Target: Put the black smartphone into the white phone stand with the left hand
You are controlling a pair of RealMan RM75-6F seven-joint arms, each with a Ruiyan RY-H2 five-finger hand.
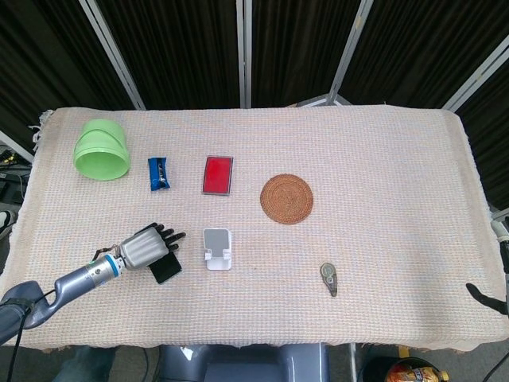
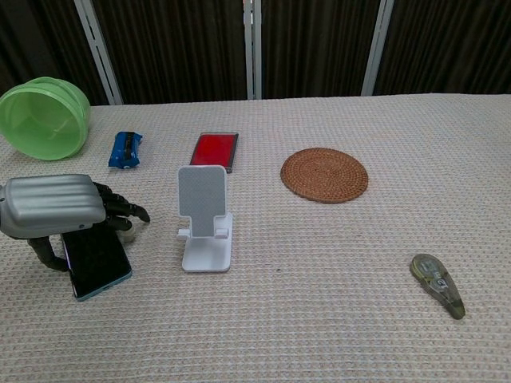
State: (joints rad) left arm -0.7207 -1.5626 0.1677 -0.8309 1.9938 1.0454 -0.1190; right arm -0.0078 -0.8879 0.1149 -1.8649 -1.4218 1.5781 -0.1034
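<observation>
The black smartphone (image 1: 166, 270) (image 2: 101, 261) lies flat on the cloth, left of the white phone stand (image 1: 216, 248) (image 2: 206, 217), which stands upright and holds nothing. My left hand (image 1: 147, 245) (image 2: 56, 206) hovers low over the phone's far end, its fingers spread forward and its thumb down at the phone's left edge. The hand hides the upper part of the phone, and no grip on it shows. Only a dark sliver of my right hand (image 1: 485, 294) shows at the right edge of the head view.
A green bowl (image 1: 101, 149) (image 2: 44, 117) lies on its side at the far left. A blue packet (image 1: 159, 173) (image 2: 125, 149), a red case (image 1: 217, 174) (image 2: 215, 150) and a woven coaster (image 1: 286, 198) (image 2: 324, 174) sit behind the stand. A correction-tape dispenser (image 1: 329, 278) (image 2: 437, 284) lies front right.
</observation>
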